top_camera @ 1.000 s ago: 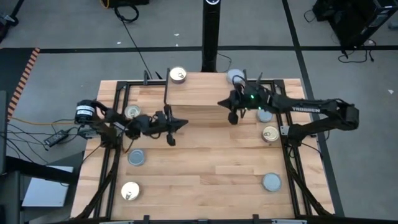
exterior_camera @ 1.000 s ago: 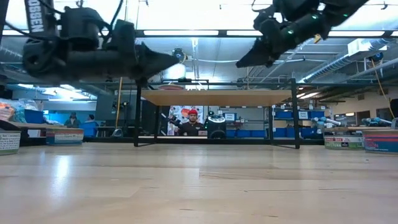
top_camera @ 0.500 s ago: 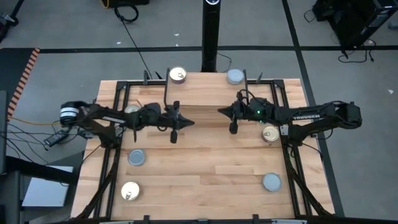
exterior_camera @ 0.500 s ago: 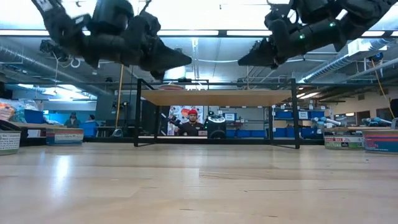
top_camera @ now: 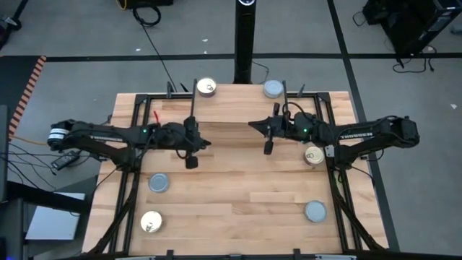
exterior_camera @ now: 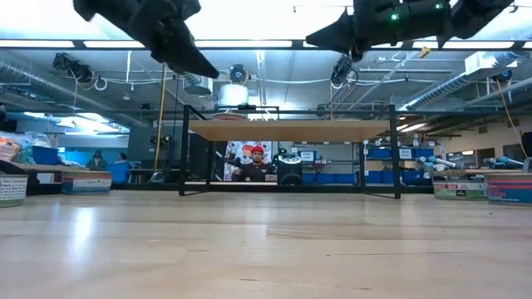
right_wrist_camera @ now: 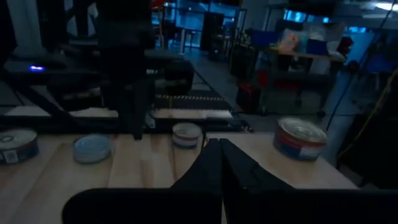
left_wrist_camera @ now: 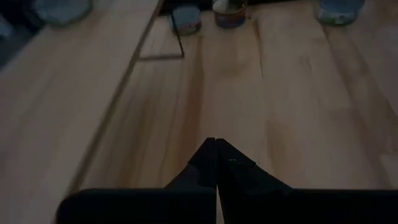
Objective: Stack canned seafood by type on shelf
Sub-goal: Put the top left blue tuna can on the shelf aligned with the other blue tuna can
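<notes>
On the table's left side, tins: blue-grey tin (top_camera: pixel 159 183) on the left edge, gold-lidded tin (top_camera: pixel 151 222) nearer still at the near-left corner; both loose, neither on the shelf.
Far edge, tins: gold-lidded tin (top_camera: pixel 206 87) left of centre, blue-grey tin (top_camera: pixel 272 88) right of centre, both on the shelf, near its far corners.
Left gripper (top_camera: pixel 203 144): fingers pressed together, holding nothing; raised over the table on the near side of the shelf's left end, pointing right.
Left arm, reach: nearest loose tin judged the blue-grey one on the left edge, lying near-left and behind the fingertips; a turn back and down called for.
Shelf (exterior_camera: pixel 287 130): light board on black wire legs, mid-table toward the far side, long axis running left to right; tins on top in the low view.
Right gripper (top_camera: pixel 255 125): jaws closed tight, empty; raised over the shelf's right end, pointing left toward the other gripper, tips apart.
Right arm, reach: nearest tin judged the gold-lidded one (top_camera: pixel 313 154), just near-right of the wrist, behind the fingertips.
Right side, tins: blue-grey tin (top_camera: pixel 315 211) well nearer, at the near-right.
Stacking state: nothing stacked yet by type; six tins counted in the high view, any others hidden or not made out.
Key relation: both grippers aimed inward at the shelf while the tins off the shelf lie outward; left arm nearer the left pair, right arm nearer the right pair.
</notes>
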Tool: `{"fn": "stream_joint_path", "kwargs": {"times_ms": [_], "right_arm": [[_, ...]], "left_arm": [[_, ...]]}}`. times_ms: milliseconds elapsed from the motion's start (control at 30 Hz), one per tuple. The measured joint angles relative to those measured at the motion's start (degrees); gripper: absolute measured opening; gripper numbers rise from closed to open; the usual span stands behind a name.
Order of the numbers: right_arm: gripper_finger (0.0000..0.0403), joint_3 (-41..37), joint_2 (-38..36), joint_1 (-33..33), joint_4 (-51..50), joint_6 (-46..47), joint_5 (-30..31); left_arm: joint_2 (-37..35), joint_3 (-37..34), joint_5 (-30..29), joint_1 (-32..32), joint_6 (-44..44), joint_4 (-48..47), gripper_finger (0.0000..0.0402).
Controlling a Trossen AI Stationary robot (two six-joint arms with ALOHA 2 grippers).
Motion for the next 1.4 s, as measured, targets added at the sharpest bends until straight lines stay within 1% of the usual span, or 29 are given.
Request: {"fn": "stream_joint_path", "kwargs": {"times_ms": [200, 300, 433, 633, 733, 833, 933, 1033, 1100, 1233, 1400], "right_arm": [[0.0004, 0.8, 0.3, 0.1, 0.1, -0.7, -1.3], [0.0006, 0.8, 0.3, -0.1, 0.4, -0.7, -1.5], [0.0007, 0.8, 0.3, -0.3, 0.8, -2.4, -1.5], [0.0008, 0.8, 0.3, -0.3, 3.4, -4.9, -1.6], [0.0008, 0.8, 0.3, -0.3, 5.0, -6.3, -1.6], [0.0008, 0.9, 0.3, -0.3, 5.8, -6.6, -1.6], [0.0008, 2.9, 0.3, -0.3, 2.9, -5.6, -2.3], [0.0009, 5.6, 0.6, 0.1, -2.0, -4.3, -4.6], [0.0009, 6.5, 1.2, 0.7, -3.7, -4.1, -4.7], [0.0009, 7.4, 2.7, 1.3, -3.6, -5.4, -4.7], [0.0009, 7.6, 3.1, 1.3, -3.8, -6.2, -4.5]], "left_arm": [[-0.6, 0.0, -10.3, -3.5, -8.6, -9.0, 0.0001], [-0.5, -0.1, -13.6, -5.1, -13.0, -13.0, 0.0001], [-0.6, -0.1, -15.3, -6.7, -18.1, -15.2, 0.0002], [-0.7, -0.1, -16.8, -7.2, -27.4, -20.2, 0.0002], [-0.7, 0.3, -18.2, -8.1, -29.1, -22.3, 0.0002], [-0.7, 2.5, -20.1, -9.3, -29.4, -24.9, 0.0002], [-0.7, 5.3, -21.0, -10.3, -29.7, -27.1, 0.0002], [-0.7, 8.7, -21.0, -11.2, -29.7, -30.9, 0.0002], [-0.7, 10.4, -21.2, -11.3, -30.0, -34.0, 0.0002], [-0.7, 12.8, -23.0, -10.9, -33.1, -39.5, 0.0002], [-0.7, 13.6, -23.5, -8.5, -40.1, -45.2, 0.0002]]}}
